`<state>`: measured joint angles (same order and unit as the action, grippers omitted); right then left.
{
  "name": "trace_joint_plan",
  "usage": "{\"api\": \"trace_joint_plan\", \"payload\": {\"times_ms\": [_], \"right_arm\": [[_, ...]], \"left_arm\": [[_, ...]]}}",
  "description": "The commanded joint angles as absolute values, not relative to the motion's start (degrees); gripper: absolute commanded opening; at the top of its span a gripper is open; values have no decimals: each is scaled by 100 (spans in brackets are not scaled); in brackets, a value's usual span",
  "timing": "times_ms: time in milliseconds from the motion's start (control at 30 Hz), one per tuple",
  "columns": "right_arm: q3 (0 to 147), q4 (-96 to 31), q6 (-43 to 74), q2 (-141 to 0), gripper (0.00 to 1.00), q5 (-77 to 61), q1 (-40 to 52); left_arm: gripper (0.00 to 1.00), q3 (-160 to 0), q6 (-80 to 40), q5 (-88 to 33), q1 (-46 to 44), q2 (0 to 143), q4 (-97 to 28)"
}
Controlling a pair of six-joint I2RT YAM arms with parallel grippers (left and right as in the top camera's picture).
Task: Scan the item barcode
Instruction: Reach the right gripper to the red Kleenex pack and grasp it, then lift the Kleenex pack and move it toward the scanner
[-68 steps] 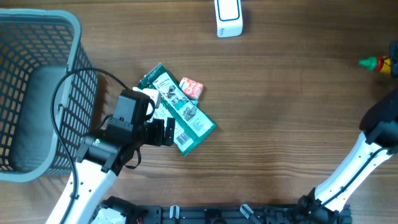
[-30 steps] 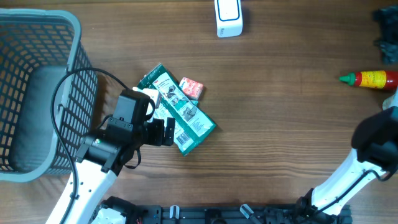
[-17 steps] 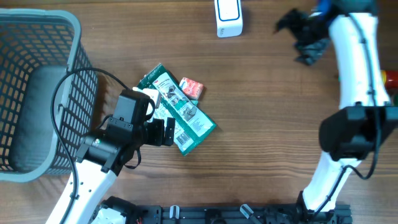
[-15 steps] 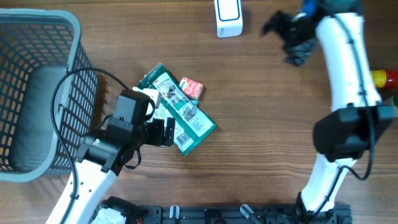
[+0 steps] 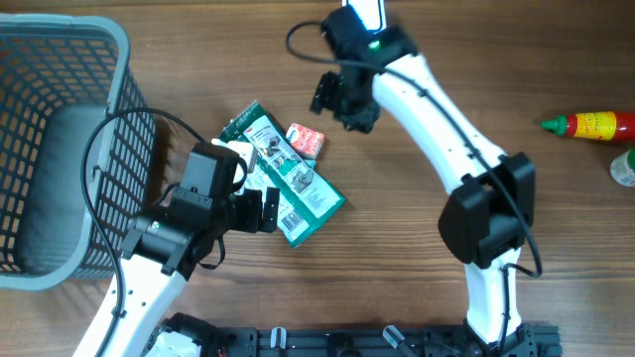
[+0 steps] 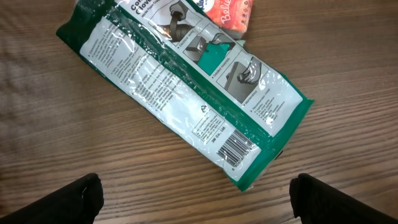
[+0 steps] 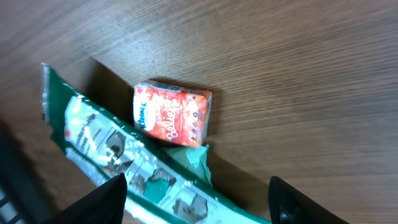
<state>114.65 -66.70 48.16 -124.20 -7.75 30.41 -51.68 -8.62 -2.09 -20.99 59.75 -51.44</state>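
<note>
Both claws open and empty; green packet [image 5: 283, 183] lies flat on the table, barcode [image 6: 238, 148] up.
The right gripper [image 7: 202, 199] hangs over the orange tissue pack [image 5: 306, 141], which touches the packet's upper edge, but a close here would shut on air, well above both. The left gripper [image 6: 199, 198] sits just beside the barcode end, where the arms could crowd each other. Glossy film may slip or crease across the code.
</note>
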Motion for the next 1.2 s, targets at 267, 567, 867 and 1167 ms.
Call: {"api": "trace_joint_plan", "payload": {"times_ms": [267,567,867,1167], "right_arm": [[9677,-4670,5310,-12529,55,-1850,3114],[9323,-4060,5247,-12532,48,-1723,3118],[9323,-3671,5092,-12864,43,-1601,3188],[9323,-3671,4915,-12903,20,-1634,3208]], "left_arm": [[100,-5153,-770,-294,-2071,5975,-5148],[100,-5153,-770,-294,-2071,5975,-5148],[100,-5153,-770,-296,-2071,5975,-5148],[100,-5153,-768,-294,-2071,5975,-5148]]}}
